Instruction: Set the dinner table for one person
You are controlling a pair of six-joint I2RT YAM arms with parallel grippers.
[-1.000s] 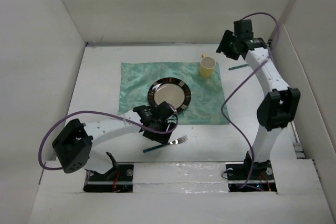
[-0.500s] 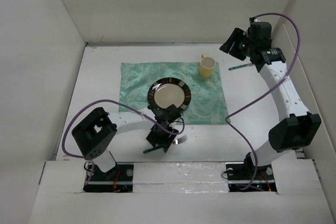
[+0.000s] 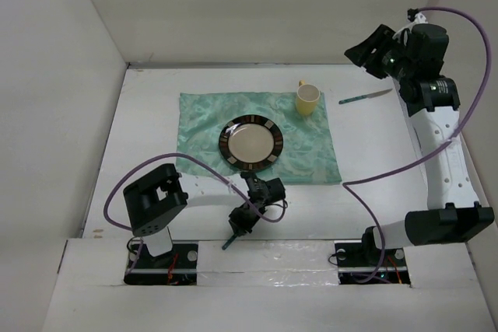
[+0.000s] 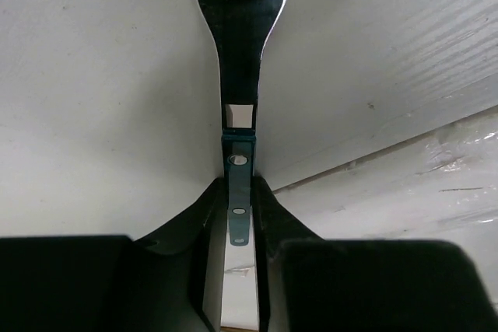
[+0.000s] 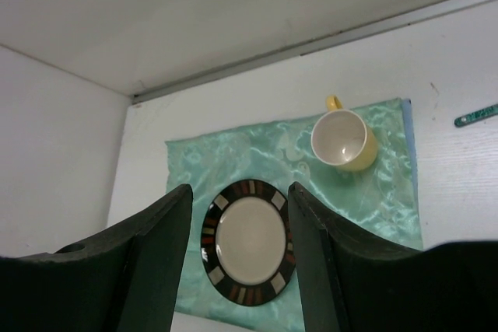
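Seen from above, the white counter (image 3: 148, 122) fills mid-frame, carrying a green mat (image 3: 210, 114) with a plate (image 3: 250, 143) and a yellow cup (image 3: 307, 99). The left claw (image 3: 236, 228) sits low at centre and the right claw (image 3: 366, 48) at upper right. In the left wrist view, the claw is clamped on a teal-handled cutlery piece (image 4: 240, 52). In the right wrist view, the claw stands wide apart, gripping nothing, above plate and cup.

L gripper (image 4: 237, 192) slid back twd the near edge & shut tight on the fork (image 4: 240, 126) by its green handle. Fork now points a new way. R gripper (image 5: 240, 188) swung up & far right, so the knife (image 3: 366, 98) shows whole.
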